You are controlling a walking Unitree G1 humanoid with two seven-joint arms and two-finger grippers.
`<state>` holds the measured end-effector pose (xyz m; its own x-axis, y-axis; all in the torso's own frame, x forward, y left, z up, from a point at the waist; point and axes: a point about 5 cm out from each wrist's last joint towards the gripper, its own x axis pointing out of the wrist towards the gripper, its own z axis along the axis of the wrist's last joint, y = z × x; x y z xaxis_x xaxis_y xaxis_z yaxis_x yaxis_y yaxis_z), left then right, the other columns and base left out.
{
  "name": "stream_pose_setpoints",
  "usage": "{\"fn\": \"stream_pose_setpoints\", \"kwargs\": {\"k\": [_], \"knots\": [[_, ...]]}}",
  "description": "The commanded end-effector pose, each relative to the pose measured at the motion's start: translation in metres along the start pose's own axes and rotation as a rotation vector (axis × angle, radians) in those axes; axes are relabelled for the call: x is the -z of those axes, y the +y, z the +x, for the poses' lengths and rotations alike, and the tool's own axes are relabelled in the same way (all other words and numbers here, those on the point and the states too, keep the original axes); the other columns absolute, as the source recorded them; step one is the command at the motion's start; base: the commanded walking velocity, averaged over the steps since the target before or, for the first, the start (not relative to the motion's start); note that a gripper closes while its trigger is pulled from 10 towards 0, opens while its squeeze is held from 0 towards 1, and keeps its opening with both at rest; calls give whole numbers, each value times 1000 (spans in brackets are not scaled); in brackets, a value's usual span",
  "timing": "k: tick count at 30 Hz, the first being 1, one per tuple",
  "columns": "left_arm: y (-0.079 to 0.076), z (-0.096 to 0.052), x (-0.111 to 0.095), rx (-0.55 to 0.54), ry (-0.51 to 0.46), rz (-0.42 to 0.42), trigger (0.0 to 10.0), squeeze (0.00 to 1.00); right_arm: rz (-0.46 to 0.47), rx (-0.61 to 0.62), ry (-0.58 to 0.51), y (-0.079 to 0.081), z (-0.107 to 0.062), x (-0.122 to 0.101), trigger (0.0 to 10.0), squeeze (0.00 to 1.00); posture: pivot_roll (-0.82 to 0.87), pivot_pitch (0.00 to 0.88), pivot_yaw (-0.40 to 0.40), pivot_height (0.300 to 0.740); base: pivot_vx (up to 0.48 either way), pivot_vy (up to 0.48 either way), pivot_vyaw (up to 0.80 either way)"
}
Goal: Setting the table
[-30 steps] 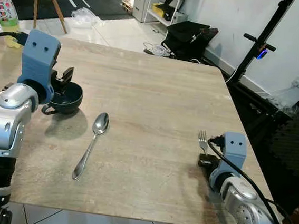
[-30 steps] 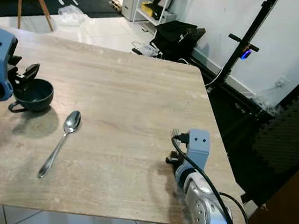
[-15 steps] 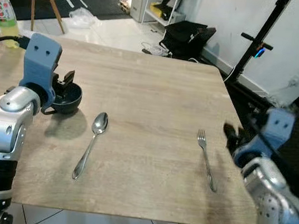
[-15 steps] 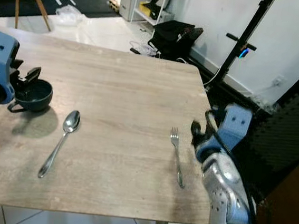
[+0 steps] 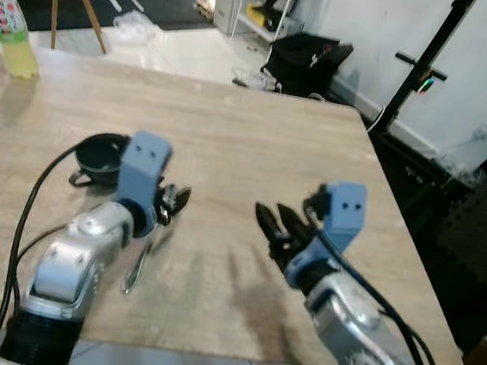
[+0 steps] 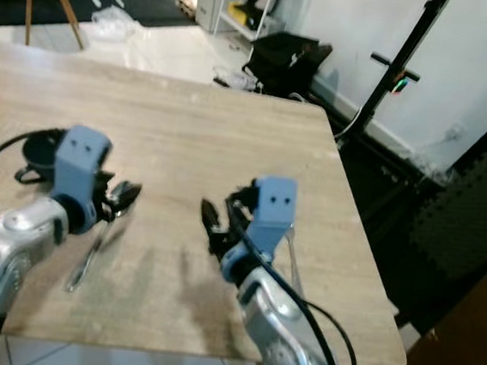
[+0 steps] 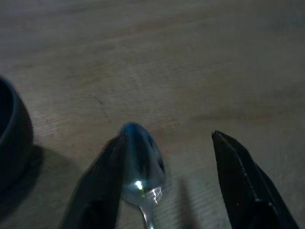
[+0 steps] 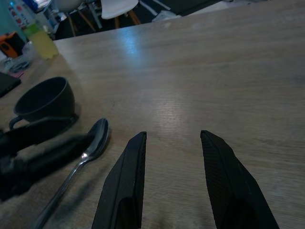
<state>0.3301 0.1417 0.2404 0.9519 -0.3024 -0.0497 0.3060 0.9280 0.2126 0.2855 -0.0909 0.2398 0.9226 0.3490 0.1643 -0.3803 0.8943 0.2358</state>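
Spoon [image 5: 143, 255] is lying on the wooden table [image 5: 256, 141], its long axis running from the bowl end, farther from the robot, back toward the near table edge. The left gripper [image 7: 164, 179] is hovering directly over the bowl end with its jaws spread wide and holding nothing; in the left wrist view one finger [image 7: 102, 183] is sitting just beside the spoon's bowl, the other well clear on the far side. The left arm is therefore the nearer one. The right gripper [image 8: 174, 179] is pointing toward the same spot from the spoon's right, jaws also parted and empty, with bare table between them. The dark cup [image 5: 99, 156] is standing just beyond the left gripper. The fork [image 6: 292, 256] is lying behind the right arm, mostly hidden. The spoon's handle is partly covered by the left arm, and both head views are blurring slightly.
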Motion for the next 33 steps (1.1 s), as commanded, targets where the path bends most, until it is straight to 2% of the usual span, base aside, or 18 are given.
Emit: {"fn": "stream_pose_setpoints", "kwargs": {"k": [1,7,8,11,13,14,15,16,17,19,20,21,22,23,28,30,31,33], "knots": [[-8,-2,0,5,-14,22,10000,1000,-2,27,14,-6,-2,4,10000,0,97,175,4,740,0,0,0],[-12,-14,12,-60,35,-24,10000,1000,-21,54,21,-14,-3,5,10000,0,101,168,2,740,0,0,0],[-13,-15,12,-54,39,-33,10000,0,-23,61,24,-16,-3,6,10000,0,107,168,1,740,0,0,0],[-13,-15,12,-53,41,-36,10000,0,-24,66,27,-18,-4,7,10000,0,110,167,0,740,0,0,0],[1,-17,3,-111,24,-21,10000,0,-32,67,28,-19,-3,8,10000,0,112,171,-1,740,0,0,0],[11,-19,-2,-156,7,9,10000,0,-35,67,26,-19,-2,8,10000,0,112,171,-1,740,0,0,0],[30,-25,-12,-220,-30,142,10000,0,-42,74,23,-23,-2,7,10000,0,112,171,-1,740,0,0,0],[30,-25,-12,-220,-30,142,10000,0,-42,74,23,-23,-2,7,10000,0,112,171,-1,740,0,0,0],[39,-29,-16,-231,-37,236,10000,0,-46,82,21,-25,-2,7,10000,0,113,176,3,740,0,0,0],[46,-33,-17,-217,-29,278,10000,0,-49,91,19,-28,-2,6,10000,0,113,176,3,740,0,0,0],[61,-40,-20,-198,-2,285,10000,0,-55,107,17,-33,-3,5,10000,0,113,176,3,740,0,0,0],[71,-46,-22,-186,16,278,10000,0,-59,118,15,-36,-3,5,10000,0,113,176,3,740,0,0,0],[71,-46,-22,-186,16,278,10000,0,-59,118,15,-36,-3,5,10000,0,113,176,3,740,0,0,0],[80,-52,-24,-175,34,228,10000,0,-62,126,13,-39,-4,4,10000,0,131,182,6,740,0,0,0],[94,-67,-33,-190,23,162,10000,0,-67,133,10,-42,-4,3,10000,0,144,182,5,740,0,0,0],[103,-84,-31,-235,18,45,10000,0,-66,133,13,-44,-2,4,10000,0,161,186,0,740,0,0,0],[103,-84,-31,-235,18,45,10000,0,-66,133,13,-44,-2,4,10000,0,161,186,0,740,0,0,0],[114,-96,-16,-241,52,-72,10000,0,-60,120,20,-44,1,6,10000,0,203,189,-29,740,0,0,0]]}}
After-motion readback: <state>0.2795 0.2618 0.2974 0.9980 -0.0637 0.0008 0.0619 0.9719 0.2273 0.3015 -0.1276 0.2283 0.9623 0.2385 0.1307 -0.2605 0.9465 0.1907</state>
